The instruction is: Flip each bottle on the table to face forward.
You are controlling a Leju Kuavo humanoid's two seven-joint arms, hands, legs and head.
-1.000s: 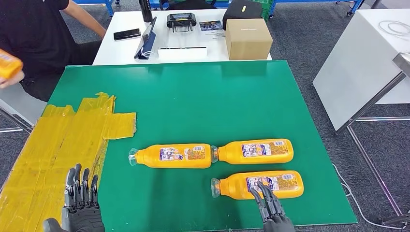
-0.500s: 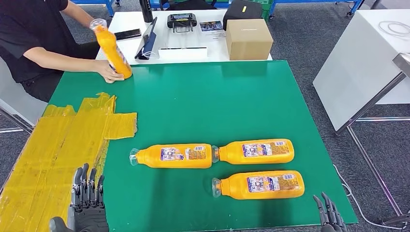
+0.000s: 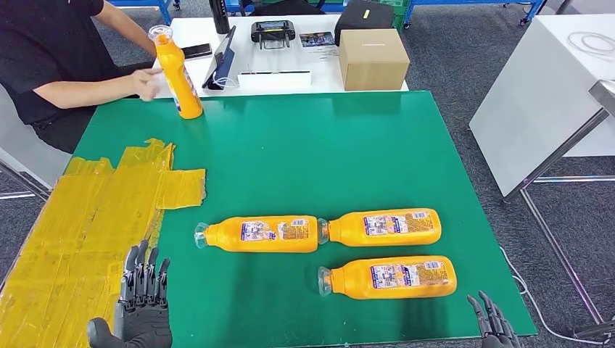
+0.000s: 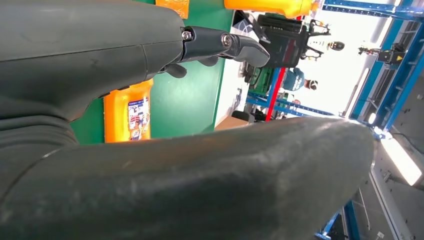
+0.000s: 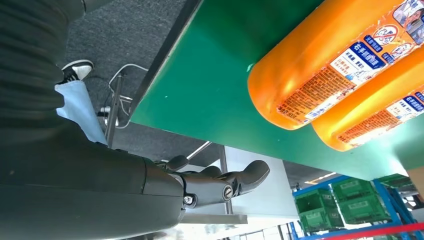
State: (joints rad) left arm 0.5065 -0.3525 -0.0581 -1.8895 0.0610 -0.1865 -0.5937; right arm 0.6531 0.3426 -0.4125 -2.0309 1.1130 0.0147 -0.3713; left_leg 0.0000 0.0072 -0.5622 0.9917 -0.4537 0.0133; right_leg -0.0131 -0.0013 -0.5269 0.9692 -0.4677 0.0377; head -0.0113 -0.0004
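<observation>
Orange bottles, four on the green table (image 3: 304, 145). Three lie on their sides in the lower centre of the head view, caps to the left, printed labels up. The left lying bottle (image 3: 257, 234) and the upper right bottle (image 3: 381, 227) rest end to end in one row, the cap of the second touching the base of the first. The lower right bottle (image 3: 388, 277) lies just below that row, apart from it, near the table's front edge. The fourth bottle (image 3: 176, 71) stands nearly upright at the upper left, at the table's far edge, with a person's hand (image 3: 147, 84) beside it; whether the two touch, I cannot tell.

My left hand (image 3: 141, 308), lower left of the frame: fingers straight and apart, holding nothing, over the edge of the yellow tape patch (image 3: 80, 225), well clear of the bottles.

My right hand (image 3: 492, 330), lower right corner: fingers extended and spread, holding nothing, just off the table's front corner, near the lower right bottle's base but not touching it.

White table (image 3: 283, 54) behind, top of frame: cardboard box (image 3: 371, 58), handheld controller (image 3: 272, 31), phone (image 3: 190, 51).
</observation>
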